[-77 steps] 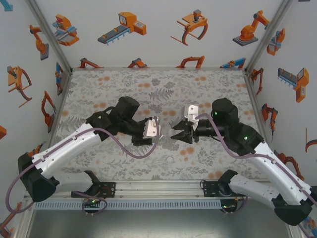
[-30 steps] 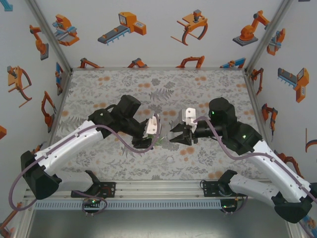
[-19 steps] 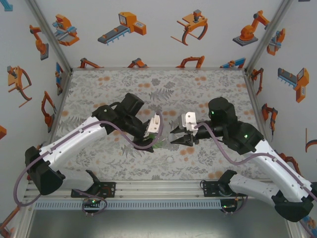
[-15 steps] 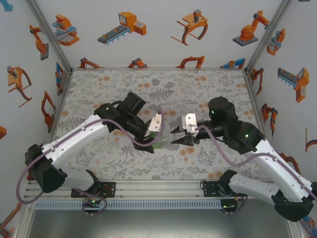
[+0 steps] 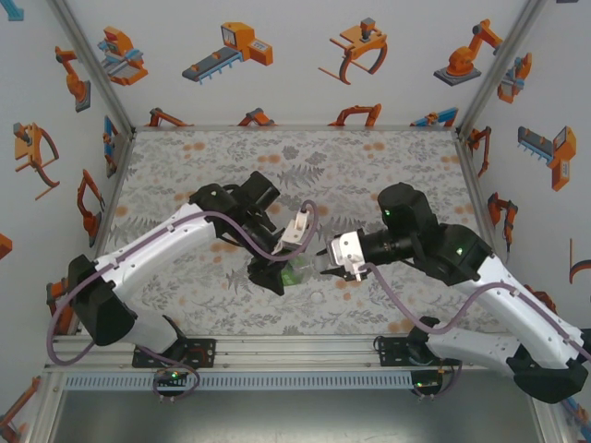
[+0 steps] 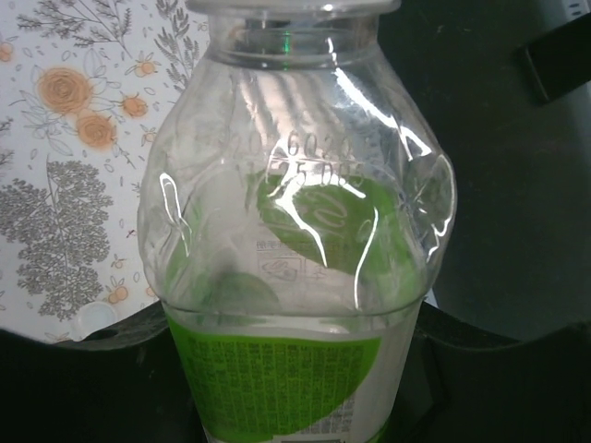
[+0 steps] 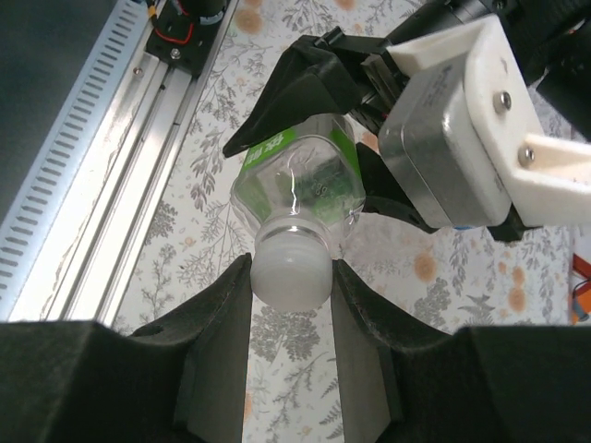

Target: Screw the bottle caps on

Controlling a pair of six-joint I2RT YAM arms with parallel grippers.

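Overhead, two white robot arms meet just toward 6 o'clock of the middle of a flower-patterned desk [image 5: 185, 166]. The left fingers [image 5: 268, 274] are closed around the lower body of a clear bottle [image 5: 297, 270] with a green label. They hold it tipped on its side, neck pointing toward 3 o'clock. The right fingers [image 5: 326, 261] reach in from 3 o'clock and pinch a whitish cap [image 7: 291, 269] sitting on the bottle's mouth, one finger touching each side of it. Seen from the left wrist, the bottle's dented, see-through shoulder is close up, with the green label beneath. How far the cap is tightened cannot be told.
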